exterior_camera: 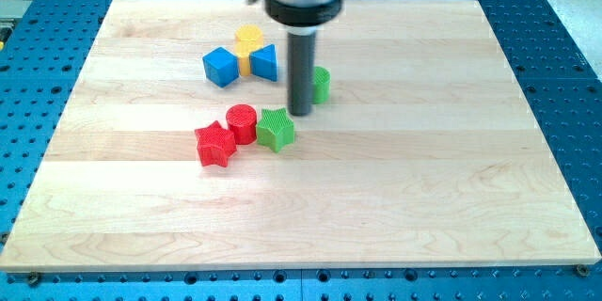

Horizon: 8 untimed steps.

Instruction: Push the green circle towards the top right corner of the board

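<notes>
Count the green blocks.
2. The green star sits beside the red circle; the green circle is partly hidden behind my tip. None other shows.

The rod [300, 66] hides the green circle's [322, 85] left part.

Bare board [451, 85] right of green circle [322, 85]

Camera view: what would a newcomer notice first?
The dark rod hanging from the view's top centre, with my tip just left of the half-hidden green circle. Next, the tight cluster at the tip's lower left: green star, red cylinder, red star. Then the blue and yellow blocks at upper left, on the wooden board.
</notes>
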Each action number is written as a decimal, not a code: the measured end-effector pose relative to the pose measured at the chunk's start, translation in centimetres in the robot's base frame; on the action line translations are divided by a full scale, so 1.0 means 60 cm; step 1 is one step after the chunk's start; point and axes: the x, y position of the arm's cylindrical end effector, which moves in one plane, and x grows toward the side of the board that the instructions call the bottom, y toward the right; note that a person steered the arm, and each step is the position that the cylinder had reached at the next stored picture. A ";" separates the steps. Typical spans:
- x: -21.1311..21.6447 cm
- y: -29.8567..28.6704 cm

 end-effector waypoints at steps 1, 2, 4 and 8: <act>-0.070 0.056; -0.066 0.114; -0.075 0.152; -0.160 0.272</act>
